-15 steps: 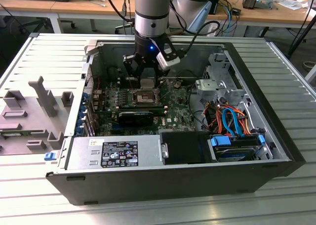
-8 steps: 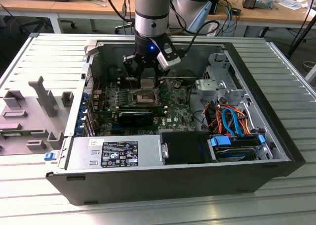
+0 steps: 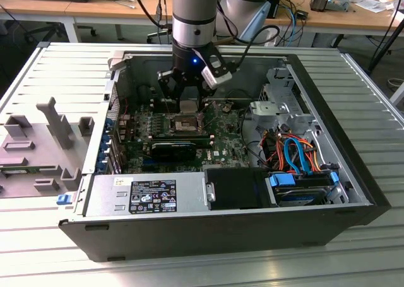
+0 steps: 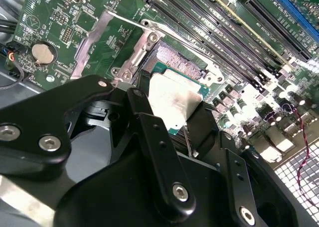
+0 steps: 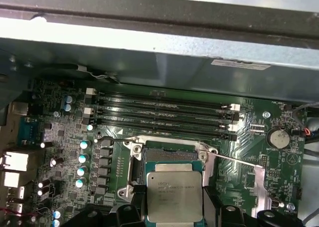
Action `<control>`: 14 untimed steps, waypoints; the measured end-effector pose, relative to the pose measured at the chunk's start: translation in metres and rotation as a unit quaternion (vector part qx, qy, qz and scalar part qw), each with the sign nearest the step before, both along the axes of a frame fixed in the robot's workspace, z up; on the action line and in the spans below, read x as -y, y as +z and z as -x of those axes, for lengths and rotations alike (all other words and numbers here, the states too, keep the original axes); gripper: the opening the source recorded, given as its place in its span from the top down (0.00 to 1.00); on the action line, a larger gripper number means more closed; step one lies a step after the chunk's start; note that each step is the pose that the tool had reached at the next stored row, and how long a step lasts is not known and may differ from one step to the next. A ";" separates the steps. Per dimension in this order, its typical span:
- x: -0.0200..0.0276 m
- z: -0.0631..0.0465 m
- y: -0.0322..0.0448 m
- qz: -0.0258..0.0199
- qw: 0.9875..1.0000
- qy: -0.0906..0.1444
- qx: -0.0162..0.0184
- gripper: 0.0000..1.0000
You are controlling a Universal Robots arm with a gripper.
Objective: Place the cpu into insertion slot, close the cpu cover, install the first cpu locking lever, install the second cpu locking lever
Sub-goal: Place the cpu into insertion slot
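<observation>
- cpu (image 4: 174,100) clamped edge-to-edge in the gripper (image 4: 172,112), silver top facing the cameras in both wrist views.
- Black fingers (image 4: 144,112) touch two opposite sides of the chip; claw is narrow, closed on it.
- cpu hangs just over the slot (image 4: 177,57), overlapping one side of it and not seated. Part of the dark contact field is still exposed beyond the chip's edge.
- In the first wrist view, the same: cpu (image 5: 174,194) low over the slot (image 5: 167,154).
- Cover (image 4: 92,37) swung open, propped up at an angle beside the slot, green board showing through its window.
- Thin wire lever (image 5: 234,158) is unlatched, running from a slot corner out toward the coin cell (image 5: 278,137).
- Memory slots (image 5: 164,112) on the far side of the slot from the gripper.
- Exterior view: gripper (image 3: 188,104) sits inside the open case (image 3: 189,230), above the board's middle. Drive bay with blue brackets (image 3: 303,186) at the exterior view's right, grey fixture plate (image 3: 38,142) outside the case at its left.
</observation>
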State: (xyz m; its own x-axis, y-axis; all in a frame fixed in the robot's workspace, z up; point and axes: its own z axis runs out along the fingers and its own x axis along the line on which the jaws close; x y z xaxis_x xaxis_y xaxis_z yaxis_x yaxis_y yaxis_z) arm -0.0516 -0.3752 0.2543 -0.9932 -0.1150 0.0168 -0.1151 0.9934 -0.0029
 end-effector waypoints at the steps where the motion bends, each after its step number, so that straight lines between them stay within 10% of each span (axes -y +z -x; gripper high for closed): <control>1: 0.0000 0.000 0.0000 0.000 1.000 0.002 0.000 0.46; 14: 0.0000 0.000 0.0000 0.000 0.999 0.049 0.000 0.46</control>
State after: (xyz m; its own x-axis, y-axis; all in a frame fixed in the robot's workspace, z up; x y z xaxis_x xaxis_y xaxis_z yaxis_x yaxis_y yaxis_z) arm -0.0516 -0.3752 0.2543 -0.9774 -0.2109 0.0168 -0.2109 0.9775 -0.0029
